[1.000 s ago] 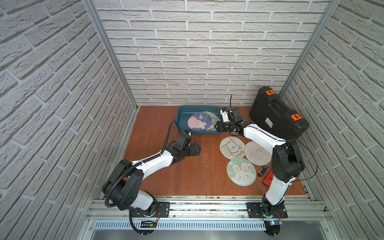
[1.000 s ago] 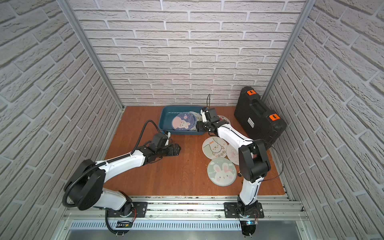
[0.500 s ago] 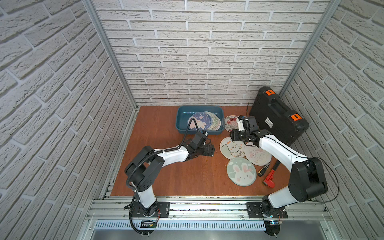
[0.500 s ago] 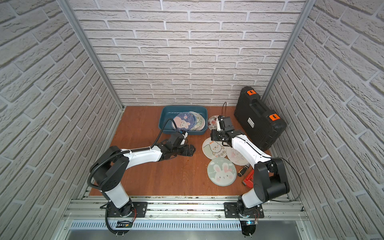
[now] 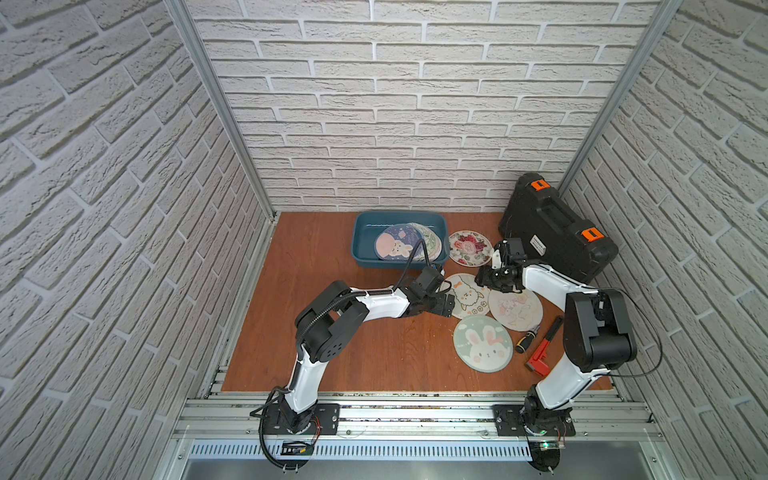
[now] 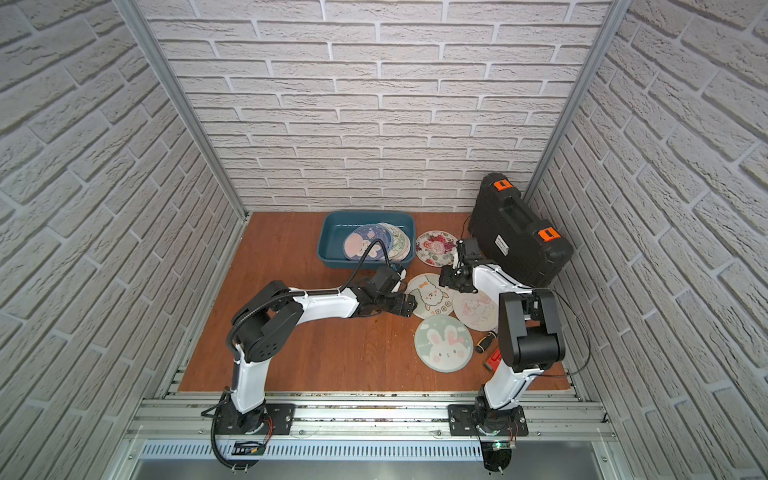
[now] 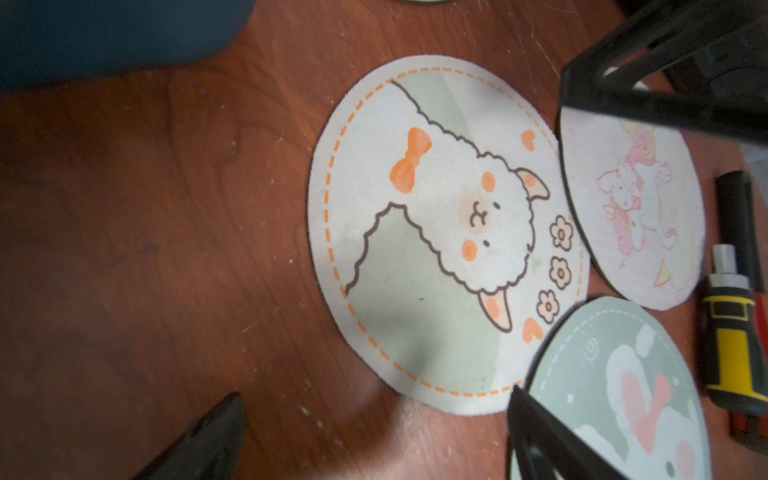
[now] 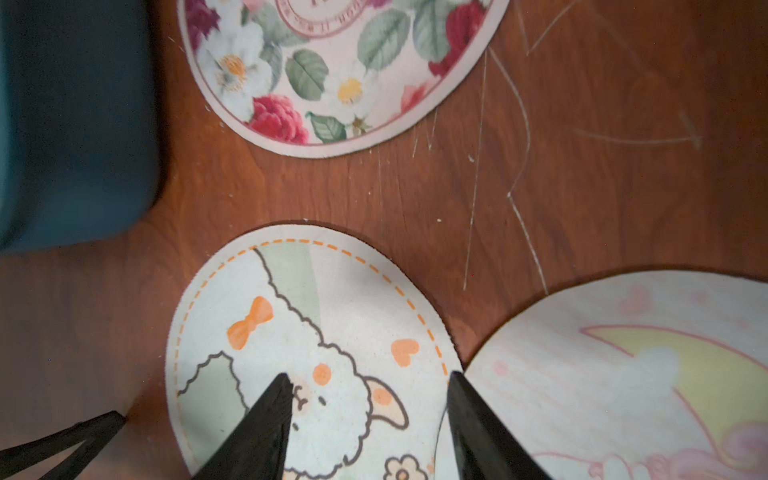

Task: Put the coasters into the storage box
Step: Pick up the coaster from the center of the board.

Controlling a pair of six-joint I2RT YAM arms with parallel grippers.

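Left wrist view shows the alpaca coaster [image 7: 436, 232] just ahead of the wide-open, empty left gripper [image 7: 376, 392]; the part-open right gripper [image 8: 369, 376] hovers empty above it.

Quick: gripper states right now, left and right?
Left gripper: open, holding nothing.
Right gripper: open, holding nothing, over the alpaca coaster.

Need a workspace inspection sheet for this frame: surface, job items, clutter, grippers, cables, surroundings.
Surface: wooden tabletop, scratched.
Job's things: storage box holds several coasters; rose coaster, alpaca coaster, pink coaster, bunny coaster lie outside.
Clutter: black case, screwdriver, red tool.
Grippers: left gripper open at alpaca coaster's edge; right gripper open above it, empty.
Cables: left arm's cable arcs over box corner.
Surroundings: brick walls, aluminium rail.
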